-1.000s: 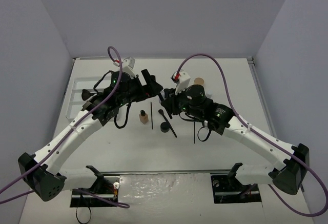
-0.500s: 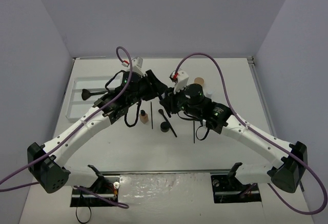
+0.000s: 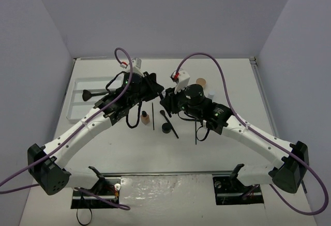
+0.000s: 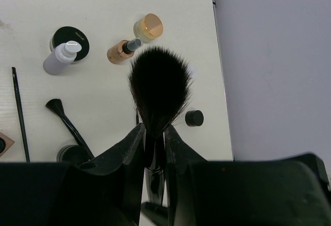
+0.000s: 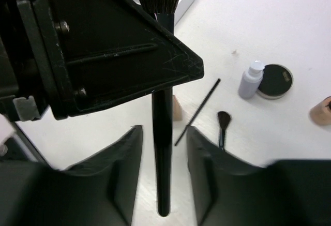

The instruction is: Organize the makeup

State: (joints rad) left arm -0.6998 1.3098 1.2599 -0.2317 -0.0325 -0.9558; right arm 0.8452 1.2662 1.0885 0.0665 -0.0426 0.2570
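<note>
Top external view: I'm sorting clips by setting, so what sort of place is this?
Probably a robot lab test cell: a white table boxed in by plain walls, a left arm and a right arm bolted at its near edge, makeup items as props.

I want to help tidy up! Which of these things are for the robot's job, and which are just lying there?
For the job: big brush in the left hand, small brush, thin pencil, black compact, lilac bottle, tan bottle, gold-capped jar, small black pot, white tray.
Just there: table.
</note>
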